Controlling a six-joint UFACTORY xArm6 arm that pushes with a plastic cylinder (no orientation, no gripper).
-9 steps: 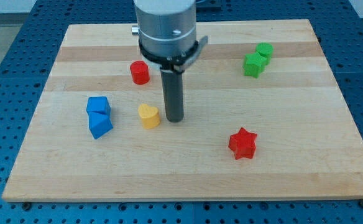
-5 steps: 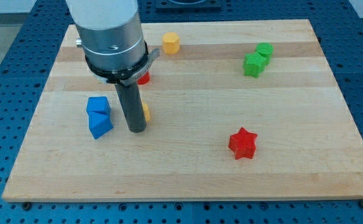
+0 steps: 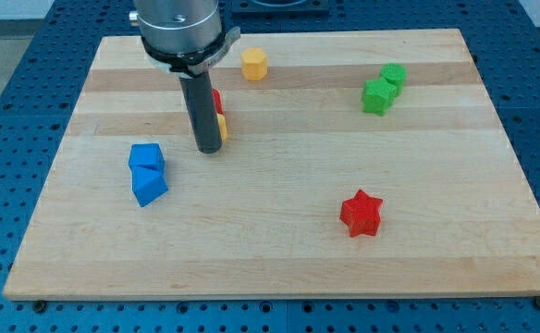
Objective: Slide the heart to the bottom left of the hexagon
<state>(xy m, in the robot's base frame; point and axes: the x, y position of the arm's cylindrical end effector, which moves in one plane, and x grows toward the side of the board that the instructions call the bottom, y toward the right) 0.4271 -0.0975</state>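
Note:
The yellow heart [image 3: 222, 128] is mostly hidden behind my rod; only a sliver shows at the rod's right edge. My tip [image 3: 209, 149] rests on the board just left of and below the heart, touching or nearly touching it. The yellow hexagon [image 3: 254, 65] sits near the board's top edge, up and to the right of the heart. A red cylinder [image 3: 217, 100] shows as a sliver just above the heart, also behind the rod.
Two blue blocks [image 3: 147, 172] sit together at the left. Two green blocks [image 3: 382, 89] sit together at the upper right. A red star [image 3: 361, 213] lies at the lower right. The wooden board [image 3: 279, 259] ends near all four sides of the view.
My rod swung left around the heart, then moved up the view. The heart has slid up toward the red cylinder. The hexagon, earlier hidden behind the arm, now shows.

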